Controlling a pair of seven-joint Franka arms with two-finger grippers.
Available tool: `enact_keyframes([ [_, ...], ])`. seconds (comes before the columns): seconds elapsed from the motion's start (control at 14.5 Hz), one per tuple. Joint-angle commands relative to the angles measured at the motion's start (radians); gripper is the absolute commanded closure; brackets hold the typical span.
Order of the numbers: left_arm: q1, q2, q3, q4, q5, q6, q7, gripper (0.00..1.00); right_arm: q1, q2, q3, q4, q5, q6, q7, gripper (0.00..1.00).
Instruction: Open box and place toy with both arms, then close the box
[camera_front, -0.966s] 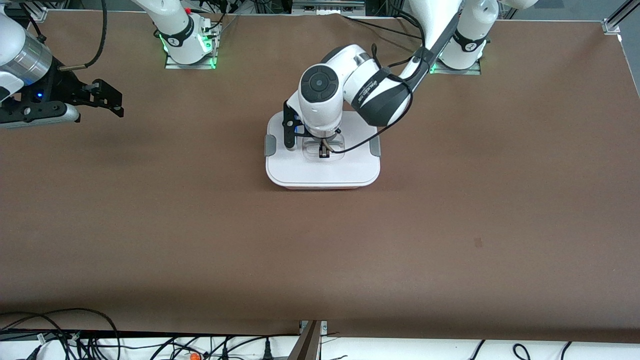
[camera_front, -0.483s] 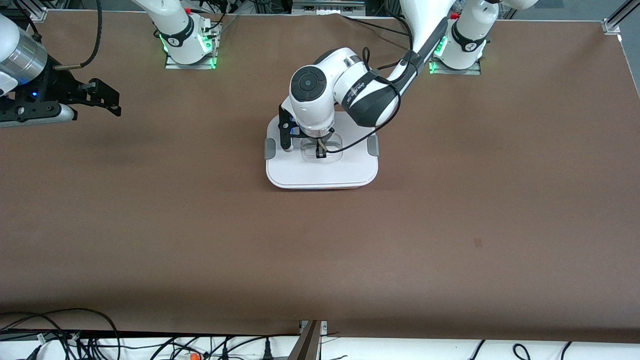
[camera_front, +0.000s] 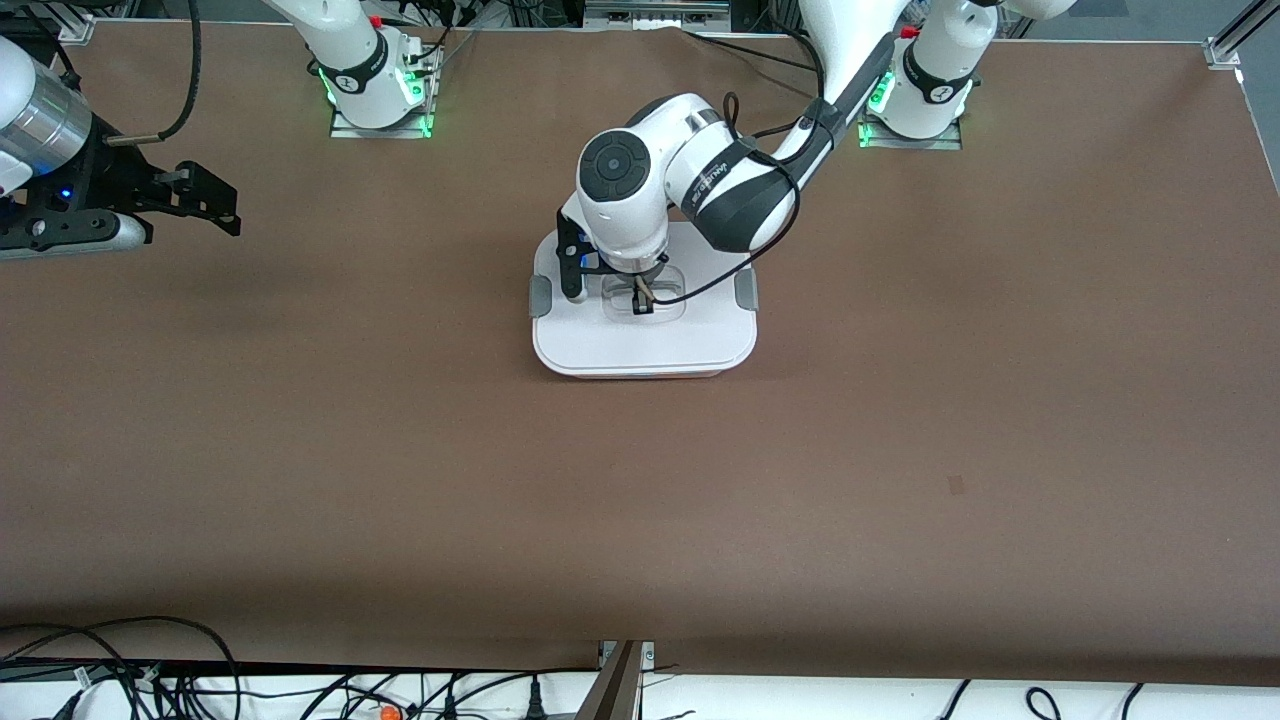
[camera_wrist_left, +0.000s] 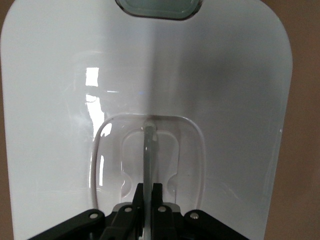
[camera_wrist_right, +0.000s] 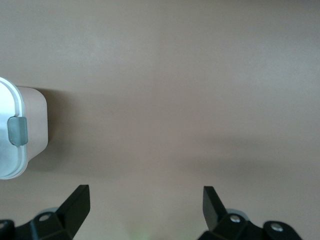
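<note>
Box (camera_front: 644, 330): white-lidded container resting on the brown counter (camera_front: 900, 420), about midway between the two arm bases; lid seated on the base, two grey side clips (camera_front: 540, 296) at either end.

Left end effector (camera_front: 643, 303): lowered into the lid's clear recessed centre, fingers pinched shut on the handle (camera_wrist_left: 149, 150), a thin upright clear rib.

Right end effector (camera_front: 205, 196): held over bare counter toward the right arm's end, fingers spread wide, holding nothing; this arm waits.

Toy: not visible in any view; possibly already inside the box, though the lid hides the interior.

Step in hand, judged: seating or releasing the lid by its handle; done well, the pinch stays centred on the rib, the lid kept level and pressed straight down so both ends meet the rim evenly, with the fingers parted only once the lid sits flat.

View notes: the left wrist view alone shows the fingers meeting on the rib and one clip (camera_wrist_left: 159, 7) at the lid's end; the right wrist view alone shows the pinkish base wall (camera_wrist_right: 36, 125) under the lid edge, with a clip (camera_wrist_right: 18, 131) on that end; the front view alone shows both arms together.
</note>
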Motion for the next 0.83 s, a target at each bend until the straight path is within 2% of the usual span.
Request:
enact_keyframes([
  [0.0,-0.012,-0.025,0.005,-0.016,0.019,-0.052,-0.02,1.0,-0.019,0.014,0.019,0.028,0.001,-0.027,0.017,0.0],
  [0.48,-0.015,-0.033,0.003,-0.016,0.019,-0.055,-0.02,1.0,-0.019,0.014,0.019,0.027,0.002,-0.027,0.017,0.0],
  [0.76,-0.015,-0.047,0.003,-0.048,0.02,-0.054,-0.02,1.0,-0.021,0.014,0.019,0.027,0.005,-0.027,0.017,0.0],
])
